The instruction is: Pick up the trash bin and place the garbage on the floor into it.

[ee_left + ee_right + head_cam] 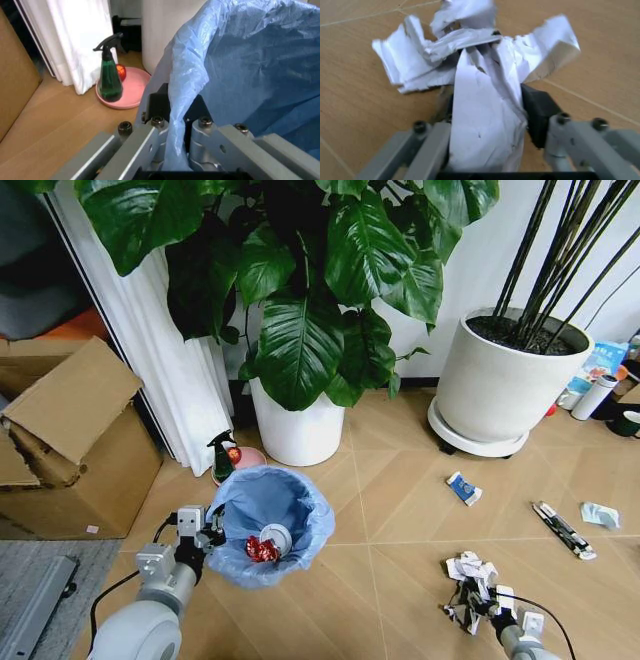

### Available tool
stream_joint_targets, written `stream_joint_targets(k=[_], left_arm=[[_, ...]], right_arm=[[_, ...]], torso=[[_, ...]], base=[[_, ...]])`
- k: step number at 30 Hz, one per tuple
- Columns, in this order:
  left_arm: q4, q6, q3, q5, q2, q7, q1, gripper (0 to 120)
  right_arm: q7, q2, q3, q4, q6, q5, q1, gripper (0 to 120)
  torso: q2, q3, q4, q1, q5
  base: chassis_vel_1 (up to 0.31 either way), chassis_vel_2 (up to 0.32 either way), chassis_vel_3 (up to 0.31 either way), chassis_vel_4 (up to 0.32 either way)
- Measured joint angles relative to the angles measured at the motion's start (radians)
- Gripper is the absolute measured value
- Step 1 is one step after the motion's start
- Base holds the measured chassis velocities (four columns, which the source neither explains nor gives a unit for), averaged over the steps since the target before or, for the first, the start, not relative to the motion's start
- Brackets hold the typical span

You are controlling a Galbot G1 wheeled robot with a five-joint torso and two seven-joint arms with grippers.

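Left gripper [213, 532] is clamped shut on the bag-lined rim of the trash bin [268, 525], held at 7 o'clock above the floor [400, 510]. Right gripper [478, 605], at 5 o'clock, is closing around a crumpled white paper wad [480, 93] of garbage.

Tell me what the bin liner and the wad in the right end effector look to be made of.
The light-blue liner of the small round trash bin looks like thin plastic film: crinkled, slightly glossy, ruffled over the rim, pinched by the left end effector. The crumpled white wad in the right end effector looks like matte paper, with sharp creases and torn edges.
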Motion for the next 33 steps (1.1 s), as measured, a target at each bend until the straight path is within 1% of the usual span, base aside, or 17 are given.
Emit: stream_joint_targets(k=[5, 6, 8, 11, 13, 14, 16, 18, 19, 21, 23, 24, 26, 27, 28, 29, 33], left_arm=[[0.000, -0.003, -0.002, -0.003, 0.001, 0.002, 0.001, 0], [0.000, -0.003, -0.002, -0.003, 0.001, 0.002, 0.001, 0], [-0.004, -0.003, -0.002, -0.004, -0.001, 0.002, 0.001, 0], [-0.006, -0.003, -0.002, -0.004, -0.001, 0.002, 0.002, 0], [-0.007, -0.003, -0.001, -0.005, 0.002, 0.002, 0.002, 0], [-0.007, -0.003, -0.001, -0.005, 0.002, 0.002, 0.002, 0], [-0.007, 0.002, 0.001, -0.014, 0.011, -0.002, -0.003, 0], [-0.007, 0.003, 0.002, -0.016, 0.013, -0.002, -0.004, 0], [-0.007, 0.007, 0.003, -0.022, 0.017, -0.004, -0.008, 0], [-0.007, 0.018, 0.009, -0.036, 0.028, -0.013, -0.015, 0], [-0.007, 0.020, 0.011, -0.037, 0.030, -0.016, -0.015, 0], [-0.006, 0.023, 0.019, -0.039, 0.034, -0.027, -0.016, 0], [-0.003, 0.030, 0.030, -0.042, 0.042, -0.045, -0.018, 0], [-0.001, 0.039, 0.035, -0.047, 0.048, -0.054, -0.021, 0], [-0.001, 0.039, 0.035, -0.047, 0.048, -0.054, -0.021, 0], [0.002, 0.052, 0.043, -0.063, 0.060, -0.066, -0.027, 0], [0.002, 0.094, 0.055, -0.130, 0.105, -0.087, -0.047, 0]], right_arm=[[0.016, 0.002, -0.003, 0.002, -0.003, -0.001, 0.004, 10], [0.016, 0.002, -0.003, 0.002, -0.003, -0.001, 0.004, 10], [0.023, 0.001, -0.001, 0.031, -0.010, -0.003, -0.002, 0], [0.023, -0.004, 0.007, 0.097, -0.013, -0.004, -0.015, 0], [0.023, -0.021, 0.023, 0.199, -0.006, -0.028, -0.029, 0], [0.023, -0.021, 0.023, 0.199, -0.006, -0.028, -0.029, 0], [0.018, -0.040, 0.029, 0.291, -0.001, -0.064, -0.043, 0], [0.017, -0.042, 0.030, 0.304, -0.001, -0.068, -0.045, 0], [0.015, -0.053, 0.031, 0.357, 0.000, -0.081, -0.051, 0], [0.014, -0.085, 0.015, 0.516, -0.009, -0.098, -0.067, 0], [0.014, -0.091, 0.009, 0.545, -0.013, -0.100, -0.070, 0], [0.014, -0.109, -0.010, 0.628, -0.028, -0.101, -0.077, 0], [0.015, -0.142, -0.046, 0.736, -0.061, -0.097, -0.078, 0], [0.015, -0.167, -0.074, 0.799, -0.088, -0.086, -0.073, 0], [0.015, -0.167, -0.074, 0.799, -0.088, -0.086, -0.073, 0], [0.017, -0.204, -0.116, 0.876, -0.123, -0.060, -0.056, 0], [0.029, -0.280, -0.235, 0.983, -0.179, 0.014, 0.019, 0]], torso=[[0.000, 0.000, 0.0002, 0.000, 0.0003], [0.000, 0.000, 0.0002, 0.000, 0.0003], [0.000, 0.000, 0.0003, 0.000, 0.0026], [0.000, 0.001, 0.0000, 0.000, 0.0032], [0.000, 0.000, 0.0004, 0.000, 0.0000], [0.000, 0.000, 0.0004, 0.000, 0.0000], [0.000, 0.000, 0.0004, 0.000, 0.0021], [0.000, 0.000, 0.0003, 0.000, 0.0021], [0.000, 0.000, 0.0004, 0.000, 0.0004], [0.000, 0.000, 0.0003, 0.000, 0.0013], [0.000, 0.000, 0.0003, 0.000, 0.0010], [0.000, 0.000, 0.0002, 0.000, -0.0006], [0.000, 0.000, 0.0002, 0.000, 0.0012], [0.000, 0.000, 0.0003, 0.000, 0.0006], [0.000, 0.000, 0.0003, 0.000, 0.0006], [0.000, 0.000, 0.0002, 0.000, -0.0005], [0.000, 0.000, 0.0003, 0.000, 0.0005]], base=[[0.000, 0.000, 0.000, 0.000], [0.000, 0.000, 0.000, 0.000], [0.000, 0.000, 0.000, 0.000], [0.000, 0.000, 0.000, 0.000], [0.000, 0.000, 0.000, 0.000], [0.000, 0.000, 0.000, 0.000], [0.000, 0.000, 0.000, 0.000], [0.000, 0.000, 0.000, 0.000], [0.000, 0.000, 0.000, 0.000], [0.000, 0.000, 0.000, 0.000], [0.000, 0.000, 0.000, 0.000], [0.000, 0.000, 0.000, 0.000], [0.000, 0.000, 0.000, 0.000], [0.000, 0.000, 0.000, 0.000], [0.000, 0.000, 0.000, 0.000], [0.000, 0.000, 0.000, 0.000], [0.000, 0.000, 0.000, 0.000]])
